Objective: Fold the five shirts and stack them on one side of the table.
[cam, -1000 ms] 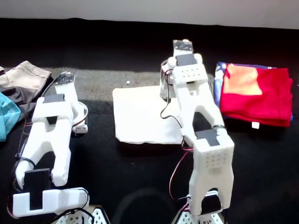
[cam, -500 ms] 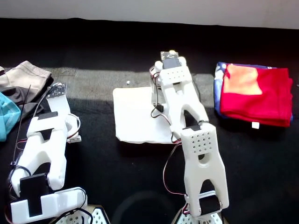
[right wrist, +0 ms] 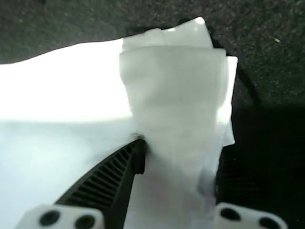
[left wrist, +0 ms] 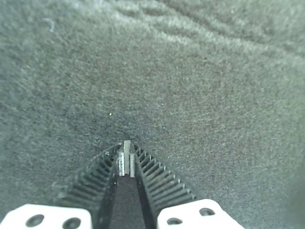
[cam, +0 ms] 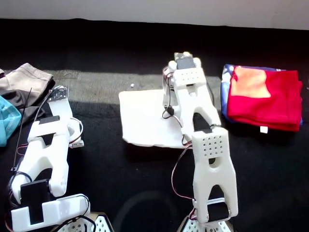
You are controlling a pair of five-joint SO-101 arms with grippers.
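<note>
A white shirt [cam: 145,118] lies folded flat at the table's middle. My right arm [cam: 190,82] stretches over its right edge. In the right wrist view my right gripper [right wrist: 178,157] is closing on a raised fold of the white shirt [right wrist: 171,90], and the cloth hides one finger. A folded stack with a red shirt [cam: 265,101] on top sits at the right side. My left gripper [left wrist: 125,155] is shut on nothing just above the dark table cloth; the left arm [cam: 48,140] stands at the left, apart from the shirts.
A loose pile with a tan shirt [cam: 26,79] and a teal shirt [cam: 7,121] lies at the far left edge. Red and black cables [cam: 181,164] hang along the right arm. Both arm bases stand at the front edge.
My right arm swung left, then back right, and the white shirt slid slightly right with it. The left arm drew back toward its base and then stayed still.
</note>
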